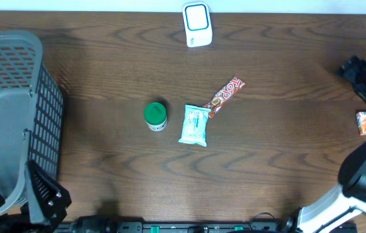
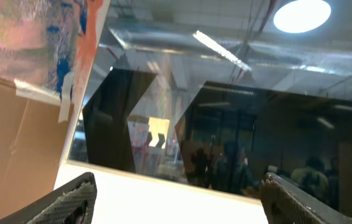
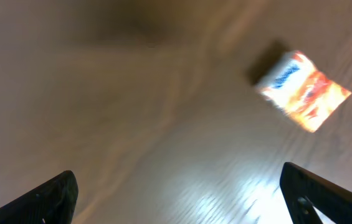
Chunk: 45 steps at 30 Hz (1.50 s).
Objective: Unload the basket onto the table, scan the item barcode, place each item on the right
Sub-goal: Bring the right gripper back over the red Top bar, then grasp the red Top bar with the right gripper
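Between grips, by the look of it: nothing held, nothing presented for scanning yet.

Nearest, right claw (image 3: 176,177): released, fingers spread wide, hovering over bare bench (image 1: 105,65). Just ahead of it, small orange packet (image 3: 303,92), lying loose and flat near the right edge. Then left claw (image 2: 179,180): likewise released and empty, tipped up toward ceiling lights (image 2: 301,15), high beside the basket (image 1: 48,110) and well apart from every item. Mid-bench: green-lidded jar (image 1: 155,115), pale blue packet (image 1: 195,124) just beside it, red snack bar (image 1: 225,95) touching or overlapping that packet's upper corner. Farthest, at the back edge: white scanner (image 1: 197,24), nothing near its window.

Next, probably: settle over one item (closest to the right claw: the orange one), clench across it, lift, carry to the scanner with the code turned toward the window. Calls for finding the code first.

Hard to make out: no barcode visible on any item. Wrist view of the orange packet smeared by blur, print unreadable. Right arm cut off at the overhead frame's edge. Cannot tell which item is meant.
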Each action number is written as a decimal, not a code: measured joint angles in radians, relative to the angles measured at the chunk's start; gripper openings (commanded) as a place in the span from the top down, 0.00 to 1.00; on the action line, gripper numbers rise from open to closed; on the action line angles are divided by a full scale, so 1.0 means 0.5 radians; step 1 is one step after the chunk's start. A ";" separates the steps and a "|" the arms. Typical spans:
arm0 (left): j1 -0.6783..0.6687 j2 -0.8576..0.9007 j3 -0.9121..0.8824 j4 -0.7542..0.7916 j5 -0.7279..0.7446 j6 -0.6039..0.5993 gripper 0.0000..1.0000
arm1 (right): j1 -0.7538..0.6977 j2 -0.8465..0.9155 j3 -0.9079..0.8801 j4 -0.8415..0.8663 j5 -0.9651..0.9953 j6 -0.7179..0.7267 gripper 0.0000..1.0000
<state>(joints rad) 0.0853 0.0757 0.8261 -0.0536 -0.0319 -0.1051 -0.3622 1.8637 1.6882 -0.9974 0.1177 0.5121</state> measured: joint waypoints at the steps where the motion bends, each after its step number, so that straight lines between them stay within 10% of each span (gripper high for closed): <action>1: 0.000 0.000 0.000 0.014 0.000 0.000 0.16 | 0.072 -0.072 0.001 0.002 0.020 0.032 0.01; 8: -0.002 -0.001 -0.001 0.152 0.000 0.000 0.16 | 0.794 -0.487 0.005 0.011 0.121 0.133 0.01; 18: -0.215 -0.001 -0.001 0.198 -0.233 0.000 0.16 | 1.626 -0.188 0.008 -0.076 -0.121 0.108 0.01; 45: -0.220 -0.005 -0.001 0.145 -0.265 0.047 0.16 | 1.767 0.562 0.005 -0.034 0.001 1.010 0.29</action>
<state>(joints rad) -0.0246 0.0734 0.8257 0.0189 -0.1642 -0.0814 0.5213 2.1445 1.6909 -1.0145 0.1181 1.0172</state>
